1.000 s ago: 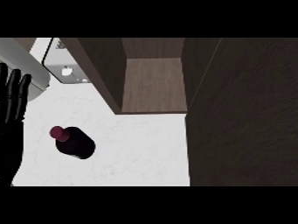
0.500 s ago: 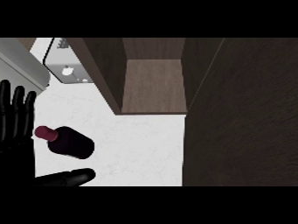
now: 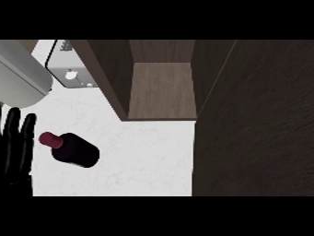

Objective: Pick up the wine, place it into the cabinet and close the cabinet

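The wine bottle is dark with a red cap and stands on the white counter, seen from above with the cap towards the left. My left hand is at the view's left edge, fingers straight and pointing up, just left of the cap and apart from the bottle. The cabinet stands open beyond the bottle, its brown shelf bare. Its dark door fills the right side. My right hand does not show.
A large pale grey rounded shape crosses the top left corner, above my left hand. A small grey-white fixture sits on the counter beside the cabinet's left wall.
The grey shape is still about the same size at the top left. The dark thumb-like shape below the bottle half a second ago no longer shows. The bottle sits at about the same height in the view.
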Robot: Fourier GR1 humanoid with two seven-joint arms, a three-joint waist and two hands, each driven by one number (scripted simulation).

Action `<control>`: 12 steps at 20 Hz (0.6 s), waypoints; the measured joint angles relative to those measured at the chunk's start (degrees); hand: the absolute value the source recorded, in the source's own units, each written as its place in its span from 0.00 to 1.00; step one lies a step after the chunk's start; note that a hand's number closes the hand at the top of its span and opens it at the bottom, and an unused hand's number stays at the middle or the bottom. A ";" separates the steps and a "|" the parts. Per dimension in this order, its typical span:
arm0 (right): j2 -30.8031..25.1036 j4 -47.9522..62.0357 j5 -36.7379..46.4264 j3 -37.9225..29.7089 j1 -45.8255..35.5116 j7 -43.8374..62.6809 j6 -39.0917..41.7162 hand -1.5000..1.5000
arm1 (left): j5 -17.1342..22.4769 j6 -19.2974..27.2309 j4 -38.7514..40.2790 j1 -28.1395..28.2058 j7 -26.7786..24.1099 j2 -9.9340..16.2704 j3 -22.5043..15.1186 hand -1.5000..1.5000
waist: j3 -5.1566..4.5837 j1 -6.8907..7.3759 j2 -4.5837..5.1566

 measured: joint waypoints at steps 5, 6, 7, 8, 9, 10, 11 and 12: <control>0.37 -0.78 0.23 1.97 -0.58 2.66 -1.64 0.00 | -2.04 2.63 -0.03 -1.85 5.80 0.02 -3.46 0.00 | 0.00 0.10 -0.10; 0.59 -0.79 0.35 2.46 -1.16 3.13 -2.17 0.00 | -2.40 2.98 -0.05 -2.84 7.35 0.06 -3.48 0.00 | 0.02 0.16 -0.11; 0.69 -0.88 0.46 2.81 -1.19 3.41 -2.52 0.00 | -2.61 3.28 -0.11 -3.21 8.63 0.16 -3.90 0.00 | 0.02 0.17 -0.15; 0.49 -1.07 0.51 2.61 -1.08 3.51 -2.61 0.00 | -2.71 3.57 -0.06 -3.19 8.58 0.27 -4.07 0.00 | 0.00 0.10 -0.17; 0.29 -1.23 0.54 2.44 -1.25 3.97 -2.81 0.00 | -3.39 4.24 0.35 -3.26 8.50 0.19 -5.03 0.00 | 0.01 0.06 -0.22; 0.36 -1.27 0.65 2.69 -1.15 3.96 -3.00 0.00 | -3.86 4.62 0.40 -3.84 9.27 0.23 -5.29 0.00 | 0.02 0.05 -0.25; 0.30 -1.34 0.75 2.84 -1.27 4.35 -3.27 0.00 | -4.08 4.83 0.33 -4.07 9.92 0.49 -5.43 0.00 | 0.02 0.10 -0.29; 0.17 -1.44 0.84 3.02 -1.17 4.38 -3.29 0.00 | -4.48 5.36 0.42 -4.34 10.35 0.38 -5.91 0.00 | 0.03 0.06 -0.34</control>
